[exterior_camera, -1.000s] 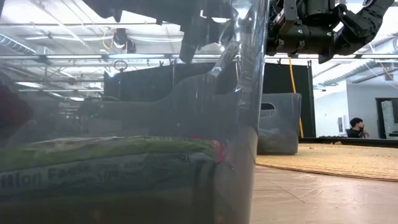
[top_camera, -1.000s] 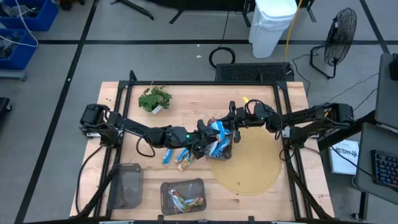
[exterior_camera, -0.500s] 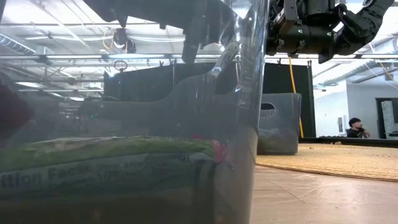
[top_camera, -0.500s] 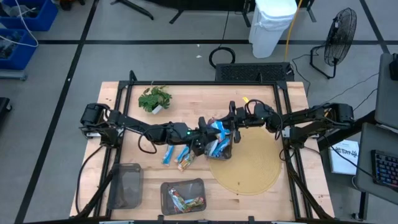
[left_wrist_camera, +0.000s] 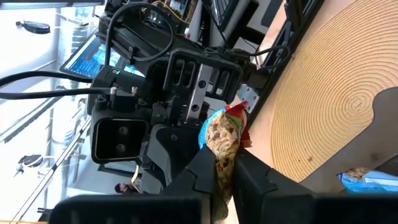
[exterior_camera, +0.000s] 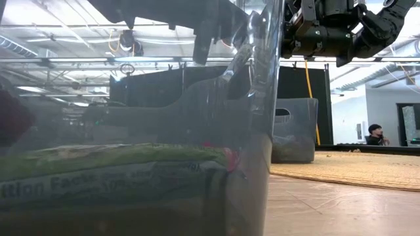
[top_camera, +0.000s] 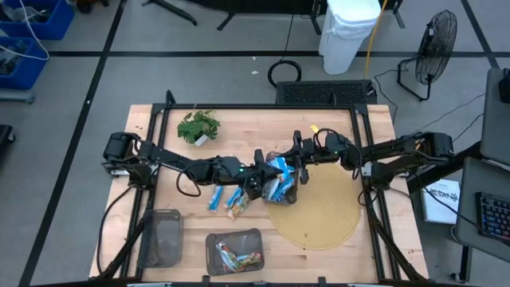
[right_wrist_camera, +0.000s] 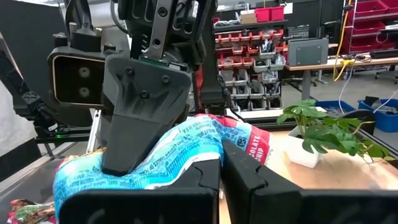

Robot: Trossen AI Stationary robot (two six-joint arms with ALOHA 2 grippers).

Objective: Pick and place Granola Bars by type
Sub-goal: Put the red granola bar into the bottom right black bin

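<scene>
Grippers meet at table centre. I see the left gripper point(top_camera: 261, 177) and right gripper point(top_camera: 293, 163) both pinching 1 blue-and-white bar point(right_wrist_camera: 158, 163), held up off the table at the woven mat's point(top_camera: 323, 211) 10 o'clock edge. More bars point(top_camera: 225, 199) lie loose at 8 o'clock of it; 1 tray point(top_camera: 234, 249), at 6 o'clock, holds others.

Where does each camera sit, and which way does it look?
High: overhead, facing down; wooden table, both arms.
Low: table height, through a clear plastic bin; arms overhead.
Left wrist: past left gripper toward right arm.
Right wrist: past right gripper toward left arm.
Shared: both wrist views show the blue-and-white foil bar both grippers pinch.
</scene>
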